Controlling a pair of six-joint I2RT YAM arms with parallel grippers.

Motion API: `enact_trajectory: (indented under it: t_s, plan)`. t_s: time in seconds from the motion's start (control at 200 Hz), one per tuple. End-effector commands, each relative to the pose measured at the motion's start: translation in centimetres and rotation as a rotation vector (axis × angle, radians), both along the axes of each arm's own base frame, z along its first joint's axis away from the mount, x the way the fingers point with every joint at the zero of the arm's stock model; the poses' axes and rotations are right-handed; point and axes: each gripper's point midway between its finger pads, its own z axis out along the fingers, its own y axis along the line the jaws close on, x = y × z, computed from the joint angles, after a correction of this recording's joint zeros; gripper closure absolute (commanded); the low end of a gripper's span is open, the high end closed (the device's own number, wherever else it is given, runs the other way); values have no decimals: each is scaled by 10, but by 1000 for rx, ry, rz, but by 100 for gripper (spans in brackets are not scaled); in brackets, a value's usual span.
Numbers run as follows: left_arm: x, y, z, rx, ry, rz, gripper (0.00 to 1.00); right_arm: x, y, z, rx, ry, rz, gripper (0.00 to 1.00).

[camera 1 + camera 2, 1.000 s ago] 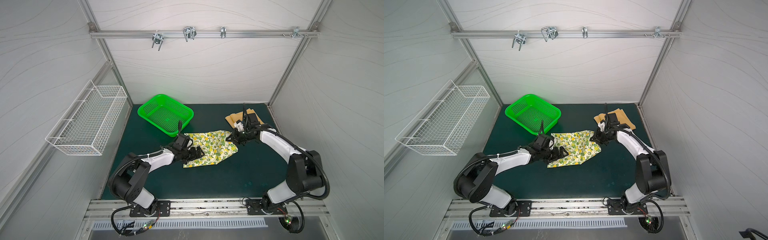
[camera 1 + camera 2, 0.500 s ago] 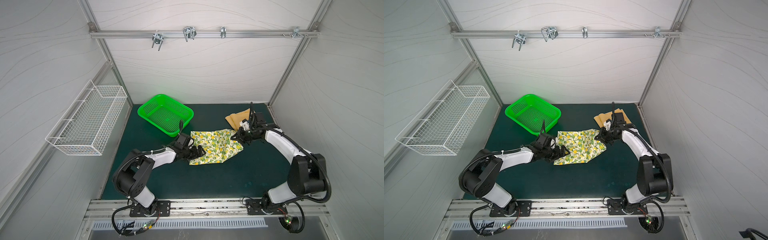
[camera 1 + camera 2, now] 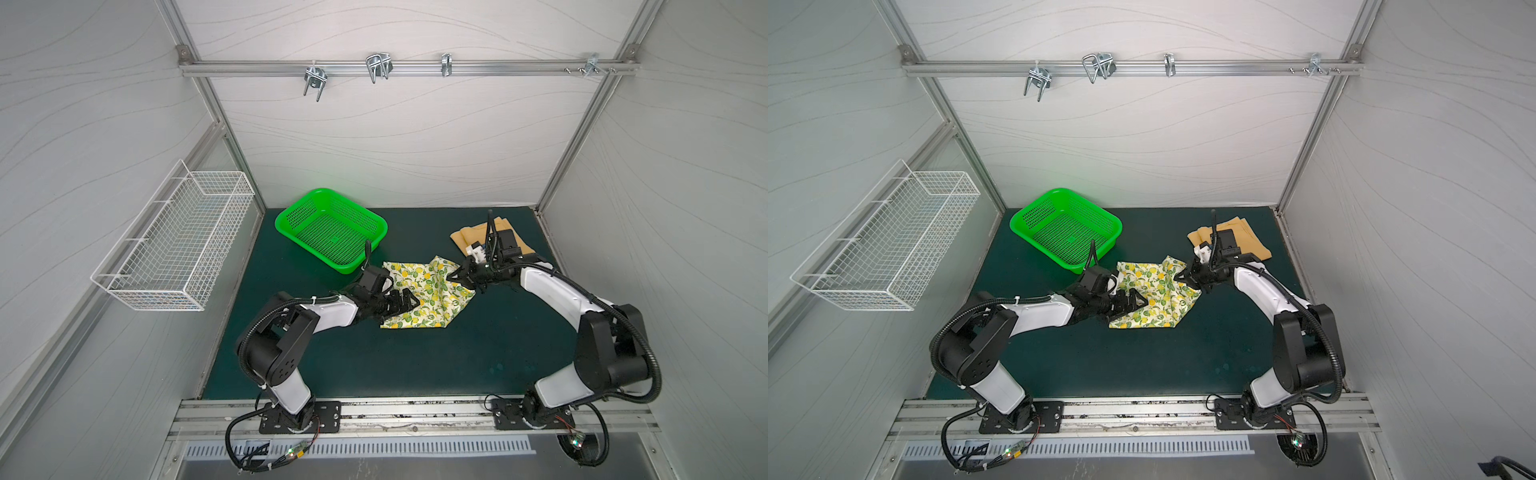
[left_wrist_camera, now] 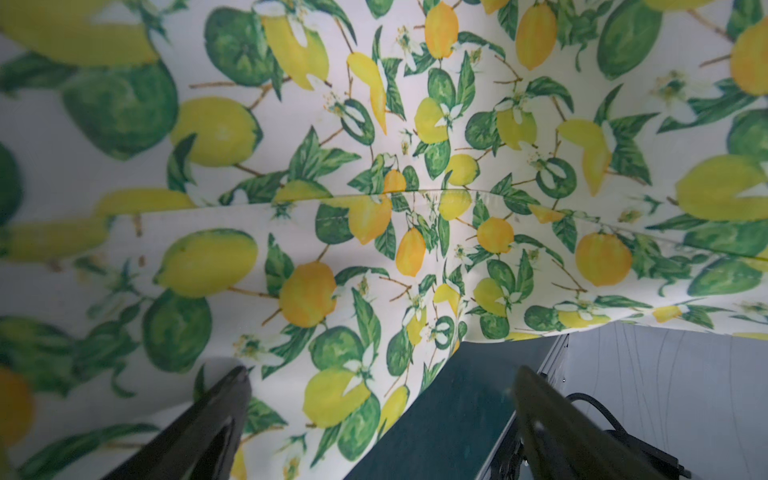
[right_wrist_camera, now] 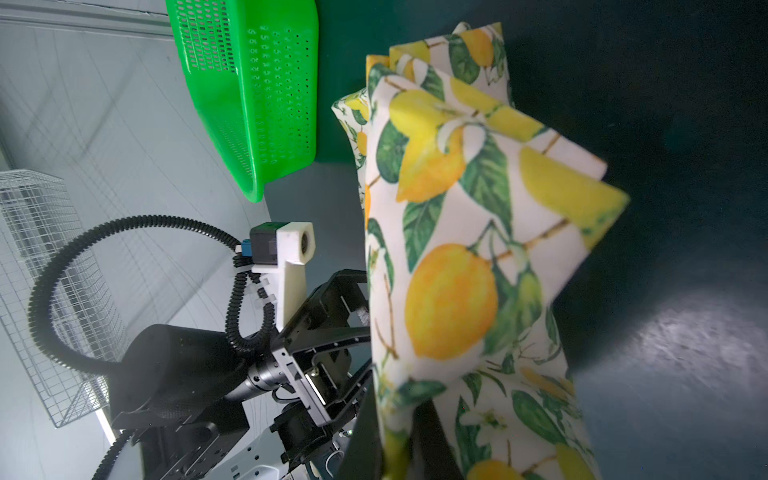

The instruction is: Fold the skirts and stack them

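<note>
The lemon-print skirt lies partly folded on the green mat in the middle. My right gripper is shut on the skirt's right edge, and the cloth hangs up out of the jaws in the right wrist view. My left gripper is open low over the skirt's left part. One of its fingers is above the print, the other above bare mat. The mustard-orange skirt lies folded at the back right, partly hidden by my right wrist.
A green perforated basket stands at the back left of the mat, close to the skirt's far corner. A white wire basket hangs on the left wall. Bare mat stretches toward the front rail.
The lemon skirt has slid a little to the right with my right gripper holding its edge. My open left gripper has moved further right over the cloth.
</note>
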Motion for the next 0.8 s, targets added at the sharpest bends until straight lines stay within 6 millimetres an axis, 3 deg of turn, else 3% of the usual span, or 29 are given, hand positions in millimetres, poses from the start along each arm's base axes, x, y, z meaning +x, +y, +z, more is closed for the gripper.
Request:
enact_trajectory:
  t_s: [0.0,0.795]
  plan:
    - [-6,-2,-14,21,44,0,1,13,15,13,56,-5,-34,98]
    - [-12,-6,-9,-18,20,-31,1,13,85,-25,126,163,-123,97]
